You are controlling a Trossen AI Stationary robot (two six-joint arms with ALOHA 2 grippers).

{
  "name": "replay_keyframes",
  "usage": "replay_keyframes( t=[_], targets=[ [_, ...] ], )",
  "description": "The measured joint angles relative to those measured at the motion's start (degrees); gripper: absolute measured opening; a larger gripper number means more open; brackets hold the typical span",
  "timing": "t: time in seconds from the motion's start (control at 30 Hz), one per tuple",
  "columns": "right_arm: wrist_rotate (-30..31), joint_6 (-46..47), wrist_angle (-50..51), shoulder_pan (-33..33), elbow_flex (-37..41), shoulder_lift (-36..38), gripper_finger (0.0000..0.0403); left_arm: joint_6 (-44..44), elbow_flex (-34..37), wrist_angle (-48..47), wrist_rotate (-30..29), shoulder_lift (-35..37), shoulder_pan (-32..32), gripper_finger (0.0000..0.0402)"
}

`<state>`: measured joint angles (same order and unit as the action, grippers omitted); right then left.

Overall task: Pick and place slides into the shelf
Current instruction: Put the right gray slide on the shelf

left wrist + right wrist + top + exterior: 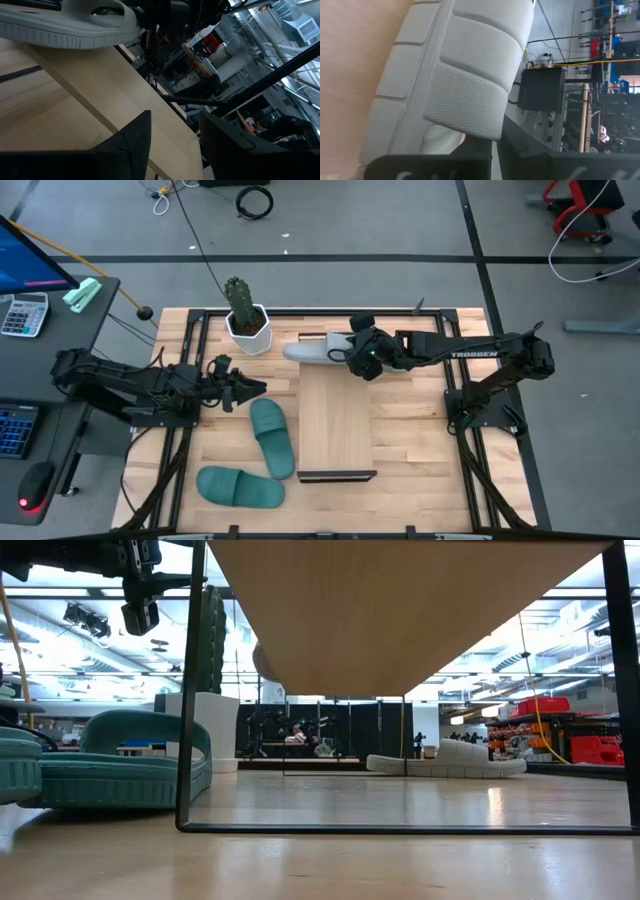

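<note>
A light grey slide point(303, 351) hangs over the far end of the shelf point(337, 425), with my right gripper point(343, 356) shut on it. The right wrist view shows its ribbed strap point(470, 75) close up. A second grey slide point(450, 760) lies sole-down on the table beyond the shelf. Two teal slides point(272, 438) point(240, 487) lie on the table left of the shelf. My left gripper point(250, 390) stands open and level, left of the shelf, with nothing between its fingers. My right gripper pinches the grey slide's strap at its edge point(467, 131) between its two fingers. The fingers come from the table's right side, slanting down. The slide is lifted clear of the table and lies roughly level, its long side across the shelf's far end.
A cactus in a white pot point(245, 320) stands at the far left of the table, close to the held slide's free end. The shelf's dark frame point(190, 740) stands beside the teal slides. Bare wooden table shows right of the shelf point(410, 440).
</note>
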<state>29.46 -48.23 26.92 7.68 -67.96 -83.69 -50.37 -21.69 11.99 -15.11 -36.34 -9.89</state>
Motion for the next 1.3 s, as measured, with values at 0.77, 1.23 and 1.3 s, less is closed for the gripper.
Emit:
replay_keyframes(
  t=[0.77,1.23,1.3],
  targets=[
    [-1.4,4.1,1.7,0.9,0.3,0.0,0.0009,0.0,0.0,-0.3,0.0,0.0,0.0,0.0172],
    [-2.0,4.2,3.3,0.8,4.1,0.0,0.0030,-0.4,0.0,-0.2,0.4,0.0,0.0,0.0172],
    [-1.9,4.2,3.5,0.8,4.2,0.0,0.0039,-0.4,0.0,-0.2,0.8,0.0,0.0,0.0172]
  ],
)
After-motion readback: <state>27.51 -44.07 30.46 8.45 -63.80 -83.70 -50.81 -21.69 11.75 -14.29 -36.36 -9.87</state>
